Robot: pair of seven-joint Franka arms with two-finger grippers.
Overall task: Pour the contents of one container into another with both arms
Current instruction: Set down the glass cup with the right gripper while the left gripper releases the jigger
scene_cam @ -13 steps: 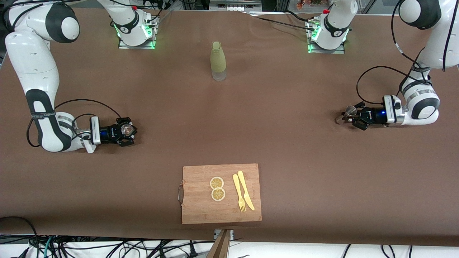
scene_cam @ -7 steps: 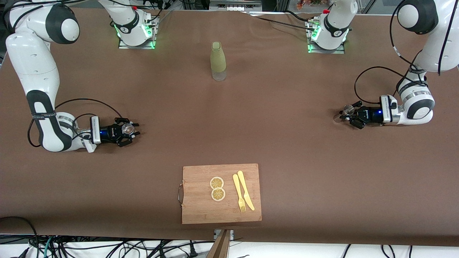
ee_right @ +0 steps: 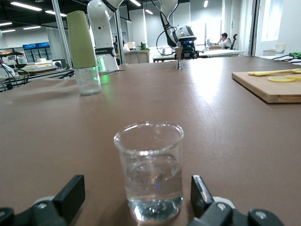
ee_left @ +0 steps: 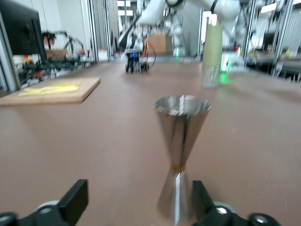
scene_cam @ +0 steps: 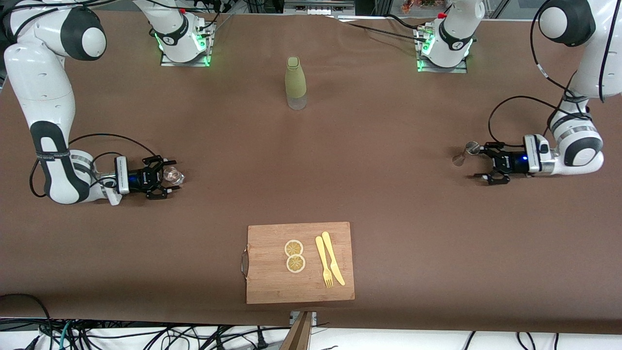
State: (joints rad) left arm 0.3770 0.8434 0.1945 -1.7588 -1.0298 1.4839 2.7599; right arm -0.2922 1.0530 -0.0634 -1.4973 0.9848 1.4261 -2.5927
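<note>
Steel jigger (scene_cam: 459, 156) at frame right and glass beaker (scene_cam: 172, 175) at frame left now stand free on the table. I see left gripper (scene_cam: 487, 168) and right gripper (scene_cam: 163, 177) have spread open and backed off; pouring looks finished to me.

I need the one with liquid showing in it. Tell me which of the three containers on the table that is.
The small clear glass beaker in front of the open right gripper. The metal jigger and the green-sleeved bottle show no contents.

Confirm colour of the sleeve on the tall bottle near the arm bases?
Pale olive green; the sleeved tall bottle has a clear bare base. Shows best in the right wrist view.
</note>
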